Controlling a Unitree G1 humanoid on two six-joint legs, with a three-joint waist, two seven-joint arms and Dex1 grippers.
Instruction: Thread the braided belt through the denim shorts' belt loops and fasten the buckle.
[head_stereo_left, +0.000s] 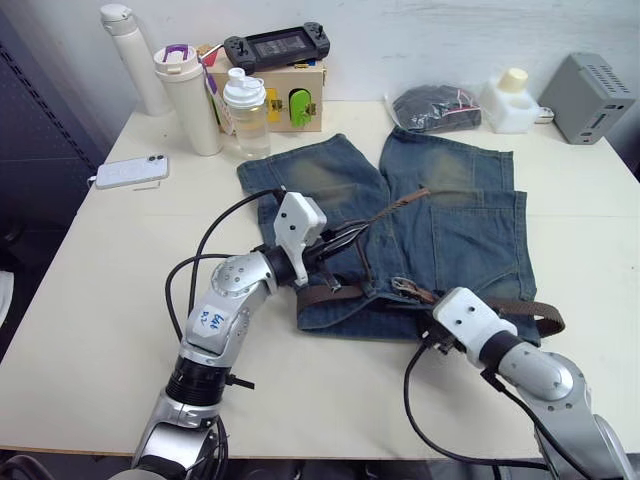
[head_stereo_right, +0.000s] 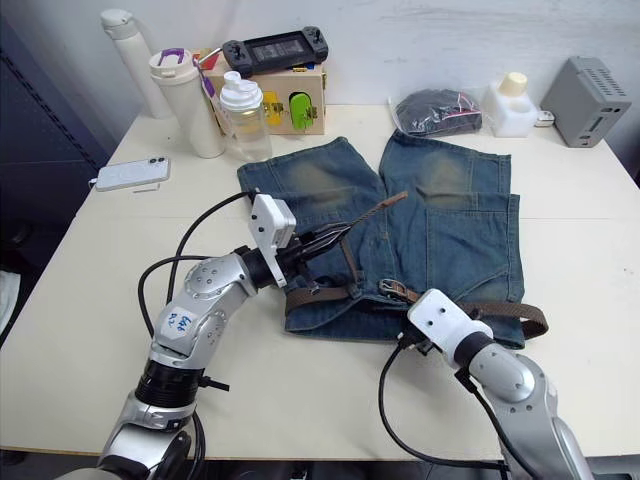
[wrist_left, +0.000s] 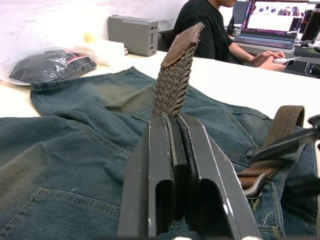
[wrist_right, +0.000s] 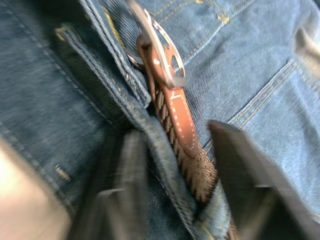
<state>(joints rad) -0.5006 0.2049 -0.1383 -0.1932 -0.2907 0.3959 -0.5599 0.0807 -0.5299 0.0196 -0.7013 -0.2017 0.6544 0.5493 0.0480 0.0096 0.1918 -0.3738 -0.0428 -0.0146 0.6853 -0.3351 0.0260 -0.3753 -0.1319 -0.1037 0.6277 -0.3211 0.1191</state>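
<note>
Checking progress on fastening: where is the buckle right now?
The buckle lies on the denim shorts at the waistband, just ahead of the open right gripper, near the table's middle.

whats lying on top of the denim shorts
The braided belt lies along the denim shorts waistband, buckle included. Cloth covers parts of the strap.

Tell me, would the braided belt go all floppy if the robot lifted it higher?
Probably mostly floppy. The braided belt is woven and already curves and loops across the denim shorts, so a long stretch would likely sag. The short bit above the left gripper stands up, so it seems slightly springy. The buckle end looks metal and would likely dangle down.
</note>
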